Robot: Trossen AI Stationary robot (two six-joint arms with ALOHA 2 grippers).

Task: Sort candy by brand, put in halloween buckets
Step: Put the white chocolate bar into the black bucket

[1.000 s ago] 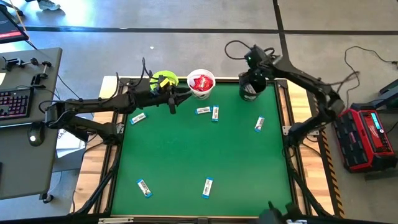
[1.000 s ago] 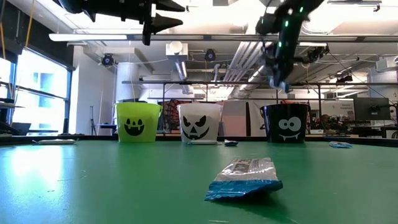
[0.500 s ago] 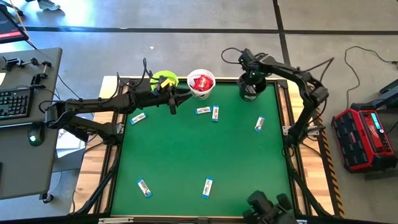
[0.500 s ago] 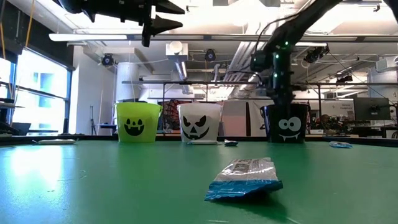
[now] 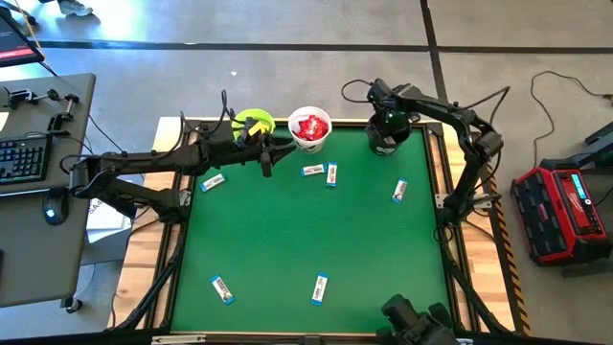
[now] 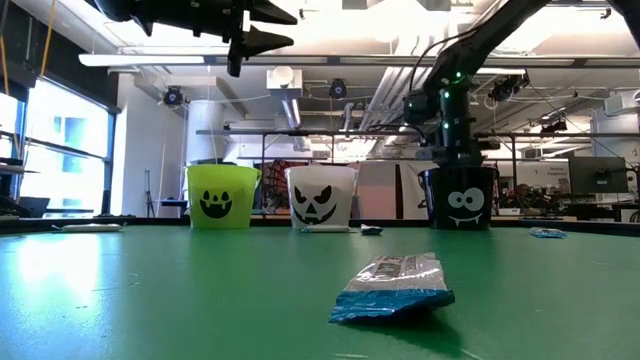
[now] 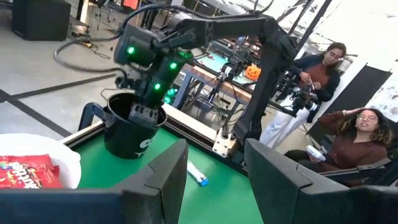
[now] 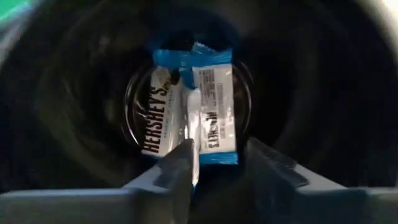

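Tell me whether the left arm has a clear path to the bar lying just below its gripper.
Probably yes. The left gripper is open and empty, and the blue-and-white bar lies on the mat in front of the white bucket, though with another bar right beside it.

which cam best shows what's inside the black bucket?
Right wrist view: it looks straight down into the black bucket at three blue-and-white bars on its bottom. High view has the right gripper covering it; low and left wrist views show only its outside.
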